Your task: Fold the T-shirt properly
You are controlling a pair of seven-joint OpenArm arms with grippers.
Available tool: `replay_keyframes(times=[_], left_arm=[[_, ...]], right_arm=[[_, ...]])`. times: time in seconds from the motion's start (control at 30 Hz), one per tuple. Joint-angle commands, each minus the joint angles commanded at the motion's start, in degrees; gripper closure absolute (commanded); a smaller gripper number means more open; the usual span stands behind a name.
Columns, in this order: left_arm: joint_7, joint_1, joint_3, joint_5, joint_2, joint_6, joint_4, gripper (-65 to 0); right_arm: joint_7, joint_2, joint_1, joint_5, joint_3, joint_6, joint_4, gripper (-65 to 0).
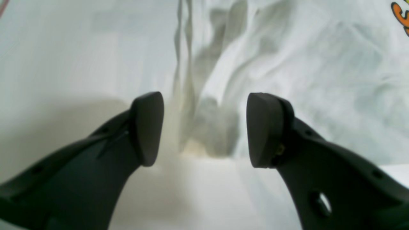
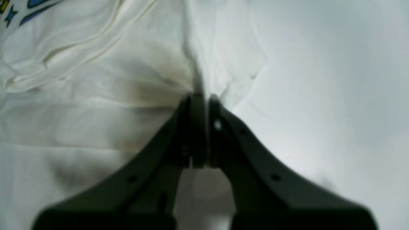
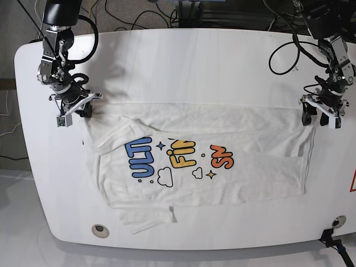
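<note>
The white T-shirt point(image 3: 222, 133) lies spread on the white table point(image 3: 194, 61), print up, with blue, yellow and orange letters. Its far edge is stretched straight between my two grippers. My right gripper point(image 2: 202, 97) is shut on a pinch of the shirt's cloth point(image 2: 153, 73); in the base view it point(image 3: 83, 111) is at the shirt's far left corner. My left gripper point(image 1: 204, 127) is open, its fingers point(image 1: 147, 127) apart over a creased fold of the shirt point(image 1: 287, 80). In the base view it point(image 3: 316, 118) is at the shirt's far right corner.
Cables point(image 3: 144, 16) run behind the table's far edge. A round hole point(image 3: 100, 229) sits near the front left edge. A black fixture point(image 3: 334, 233) stands at the front right corner. A lower flap of the shirt point(image 3: 147, 219) reaches close to the front edge.
</note>
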Motion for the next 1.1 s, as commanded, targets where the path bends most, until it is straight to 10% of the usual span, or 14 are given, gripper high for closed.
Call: replay_keyframes(times=[0.27, 0.53, 1.1], left_arm=[[-0.2, 0.0, 4.0, 0.0, -0.2, 0.0, -5.2, -36.2], [-0.1, 0.4, 4.0, 0.0, -0.1, -0.1, -5.2, 0.0], [0.3, 23.2, 3.7, -0.1, -0.3, -0.4, 12.5, 0.0]], right_arm=[[0.0, 0.0, 0.0, 0.1, 0.0, 0.00, 0.2, 0.0], [0.0, -0.1, -0.1, 0.4, 0.0, 0.00, 0.2, 0.0], [-1.0, -0.8, -19.3, 0.5, 5.2, 0.00, 14.9, 0.0]])
